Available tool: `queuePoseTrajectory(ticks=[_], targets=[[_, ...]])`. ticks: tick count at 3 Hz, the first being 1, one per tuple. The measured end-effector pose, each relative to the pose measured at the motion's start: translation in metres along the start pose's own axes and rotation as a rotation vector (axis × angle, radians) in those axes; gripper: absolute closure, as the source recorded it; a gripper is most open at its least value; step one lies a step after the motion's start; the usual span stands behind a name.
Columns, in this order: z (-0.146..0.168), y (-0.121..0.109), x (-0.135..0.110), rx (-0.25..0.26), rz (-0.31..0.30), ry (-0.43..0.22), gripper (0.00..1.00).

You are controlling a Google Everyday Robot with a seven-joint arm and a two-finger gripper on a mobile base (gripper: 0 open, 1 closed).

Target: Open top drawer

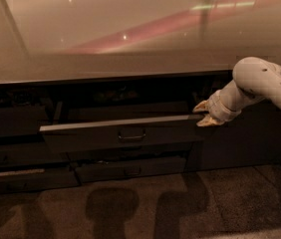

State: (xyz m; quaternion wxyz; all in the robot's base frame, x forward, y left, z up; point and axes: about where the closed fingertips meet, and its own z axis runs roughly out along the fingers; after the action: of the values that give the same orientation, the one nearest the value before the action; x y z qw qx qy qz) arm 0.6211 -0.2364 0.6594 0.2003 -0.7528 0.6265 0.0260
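Observation:
The top drawer (95,136) is a wide dark grey front with a small central bar handle (131,135) and a pale grey top edge. It stands pulled out from under the counter, with a dark gap behind it. My gripper (204,114) is at the drawer's right end, level with its top edge, its pale fingertips pointing left and spread above and below that edge. The white arm (260,86) reaches in from the right.
A glossy pale countertop (130,39) overhangs the drawers. A shorter drawer front (130,169) with a similar handle sits below. More dark fronts lie to the left (11,158). A dark cabinet panel (245,143) is behind the arm. Patterned floor (140,208) lies in front.

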Motion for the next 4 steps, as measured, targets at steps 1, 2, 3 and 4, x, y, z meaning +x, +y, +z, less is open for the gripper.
queuePoseTrajectory(ticks=[1,2,3,4], targets=[[0.0,0.003,-0.001,0.0,-0.004,-0.001,1.0],[-0.001,0.003,-0.001,0.0,-0.005,-0.001,1.0],[-0.001,0.008,-0.002,0.0,-0.008,-0.001,1.0],[-0.001,0.014,-0.003,0.001,-0.012,0.001,1.0]])
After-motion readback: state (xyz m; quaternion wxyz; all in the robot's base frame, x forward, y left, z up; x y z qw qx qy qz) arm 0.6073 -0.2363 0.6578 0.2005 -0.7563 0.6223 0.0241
